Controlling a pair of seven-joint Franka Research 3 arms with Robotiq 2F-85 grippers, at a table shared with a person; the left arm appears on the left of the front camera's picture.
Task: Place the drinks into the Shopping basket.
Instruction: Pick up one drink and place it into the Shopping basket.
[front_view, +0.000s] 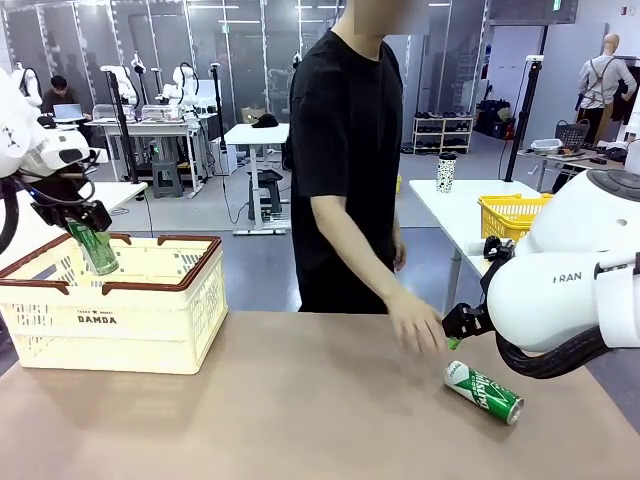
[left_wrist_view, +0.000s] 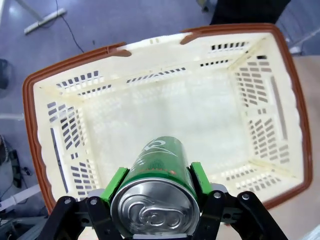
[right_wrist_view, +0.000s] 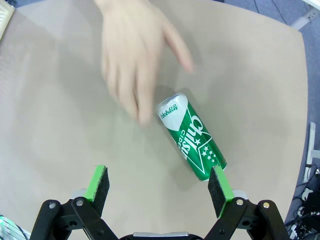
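Note:
My left gripper (front_view: 88, 228) is shut on a green drink can (front_view: 96, 249), which hangs tilted over the left part of the cream Shopping basket (front_view: 150, 320). In the left wrist view the can's silver top (left_wrist_view: 155, 210) faces the camera between the green pads (left_wrist_view: 116, 182), and the basket's floor (left_wrist_view: 165, 115) below is bare. A second green-and-white can (front_view: 483, 391) lies on its side on the table at the right. My right gripper (right_wrist_view: 158, 184) stands open just above and short of that can (right_wrist_view: 190, 136). The person's hand (right_wrist_view: 135, 60) hovers beside it.
The person (front_view: 345, 150) stands at the table's far edge, hand (front_view: 415, 325) reaching toward the lying can. A yellow basket (front_view: 512, 213) and a speckled cup (front_view: 446, 172) sit on another table behind. The brown tabletop (front_view: 300, 400) between basket and can is bare.

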